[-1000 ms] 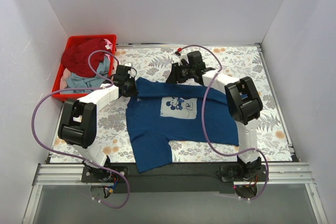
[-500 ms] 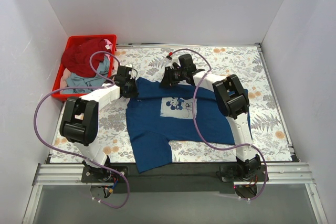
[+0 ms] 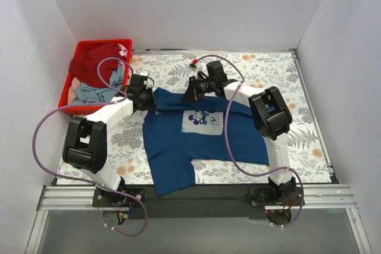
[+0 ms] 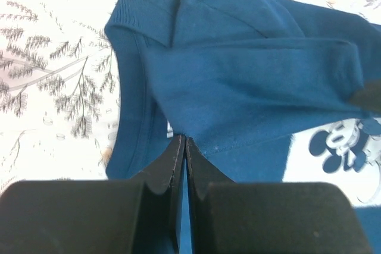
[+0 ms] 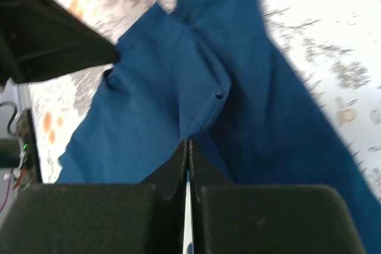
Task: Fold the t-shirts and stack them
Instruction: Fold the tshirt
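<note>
Two pinches: left gripper (image 4: pixel 183 142) and right gripper (image 5: pixel 188 144) clamped on navy shirt (image 3: pixel 178 141), beyond print (image 3: pixel 202 121). Lift level, fold toward print (unequal height likely skews crease).

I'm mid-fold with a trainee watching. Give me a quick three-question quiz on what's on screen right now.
1. True or false: the left tool and the right tool are both shut on the navy t-shirt.
2. Pick one. The red crate holds: A) nothing; B) the dark red t-shirt and the pale grey-blue t-shirt, unfolded; C) a neat folded stack.
3. Fill in: the navy t-shirt lies spread on the table with its print facing ____.

Key: 1 true; 2 B; 3 up.
</note>
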`<action>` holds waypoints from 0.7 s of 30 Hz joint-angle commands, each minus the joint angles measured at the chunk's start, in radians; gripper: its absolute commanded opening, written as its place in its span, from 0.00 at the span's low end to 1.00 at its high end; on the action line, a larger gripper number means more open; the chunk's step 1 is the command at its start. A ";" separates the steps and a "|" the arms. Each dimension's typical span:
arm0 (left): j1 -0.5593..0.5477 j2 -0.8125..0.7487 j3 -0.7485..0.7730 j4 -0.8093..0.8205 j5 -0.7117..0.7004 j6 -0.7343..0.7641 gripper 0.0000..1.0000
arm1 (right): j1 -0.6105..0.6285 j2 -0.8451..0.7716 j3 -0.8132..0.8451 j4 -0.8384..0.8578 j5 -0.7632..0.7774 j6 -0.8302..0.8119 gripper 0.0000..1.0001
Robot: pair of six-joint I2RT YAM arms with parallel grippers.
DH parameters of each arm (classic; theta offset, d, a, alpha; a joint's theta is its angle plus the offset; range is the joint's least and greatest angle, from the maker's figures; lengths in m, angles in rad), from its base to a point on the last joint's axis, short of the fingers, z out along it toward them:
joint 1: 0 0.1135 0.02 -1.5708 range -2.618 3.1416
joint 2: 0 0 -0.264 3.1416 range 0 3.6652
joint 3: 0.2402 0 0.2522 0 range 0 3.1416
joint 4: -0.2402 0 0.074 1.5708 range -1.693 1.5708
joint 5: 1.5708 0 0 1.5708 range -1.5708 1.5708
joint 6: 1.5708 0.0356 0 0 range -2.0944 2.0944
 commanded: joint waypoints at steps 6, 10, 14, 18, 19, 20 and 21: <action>-0.005 -0.122 -0.092 -0.023 -0.008 -0.058 0.01 | 0.021 -0.159 -0.158 0.037 -0.161 -0.072 0.01; -0.007 -0.163 -0.138 -0.027 0.041 -0.090 0.02 | 0.040 -0.184 -0.238 0.034 -0.214 -0.100 0.01; -0.009 -0.185 -0.185 -0.026 0.055 -0.121 0.13 | 0.057 -0.181 -0.260 -0.019 -0.217 -0.172 0.06; -0.009 -0.218 -0.225 -0.023 0.026 -0.154 0.26 | 0.065 -0.162 -0.241 -0.131 -0.171 -0.265 0.21; -0.007 -0.228 -0.228 -0.023 0.017 -0.159 0.33 | 0.067 -0.162 -0.238 -0.168 -0.166 -0.273 0.25; -0.007 -0.249 -0.228 -0.020 0.017 -0.165 0.38 | 0.067 -0.167 -0.232 -0.179 -0.159 -0.276 0.29; -0.007 -0.258 -0.225 -0.016 -0.015 -0.167 0.41 | 0.070 -0.182 -0.232 -0.209 -0.146 -0.310 0.32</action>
